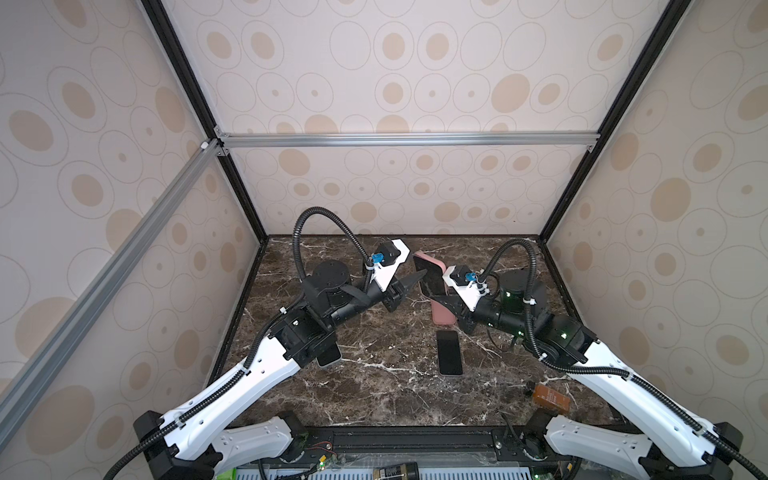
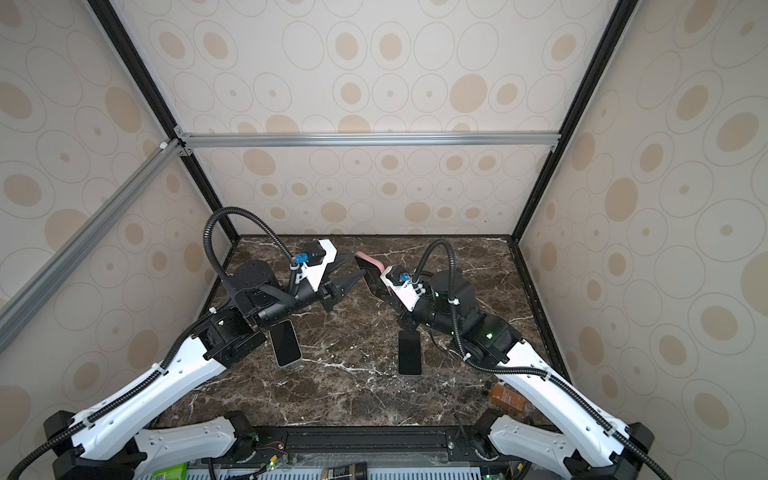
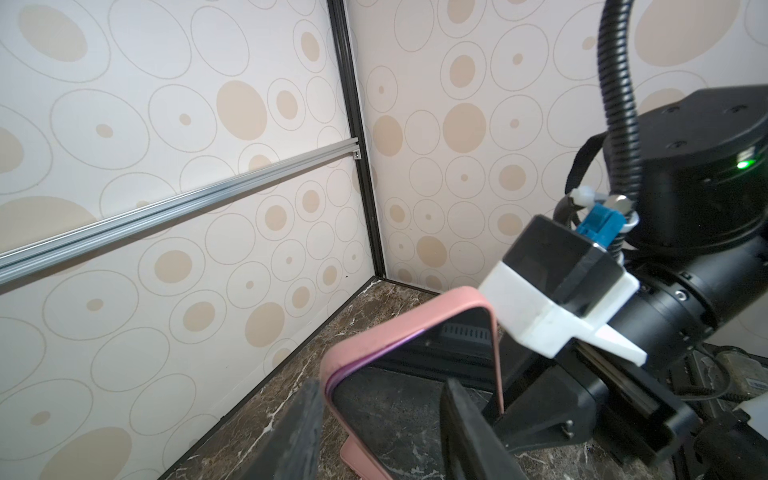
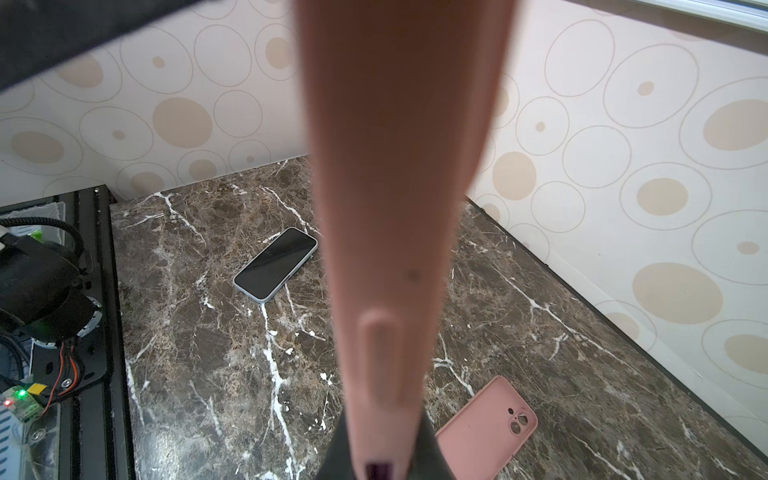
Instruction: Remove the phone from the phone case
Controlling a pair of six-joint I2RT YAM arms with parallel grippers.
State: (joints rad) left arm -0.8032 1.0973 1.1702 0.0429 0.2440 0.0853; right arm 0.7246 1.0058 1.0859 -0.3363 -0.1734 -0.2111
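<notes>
A phone (image 1: 430, 281) (image 3: 415, 374) in a pink phone case (image 1: 432, 259) (image 3: 374, 345) (image 4: 395, 208) stands upright above the marble table (image 1: 374, 399). Its dark screen faces the left arm. My right gripper (image 1: 436, 299) (image 4: 380, 461) is shut on its lower end. My left gripper (image 1: 417, 264) (image 3: 380, 386) is open at the upper corner. One of the fingers (image 3: 303, 428) lies against the case's outer edge. The other stands in front of the screen. Whether that one touches the glass I cannot tell.
An empty pink case (image 1: 442, 313) (image 4: 486, 419) lies on the table under the right gripper. A bare phone (image 1: 449, 353) lies in front of it. Another phone (image 2: 286, 343) (image 4: 274, 264) lies by the left arm. A brown packet (image 1: 550, 397) sits front right. Patterned walls enclose three sides.
</notes>
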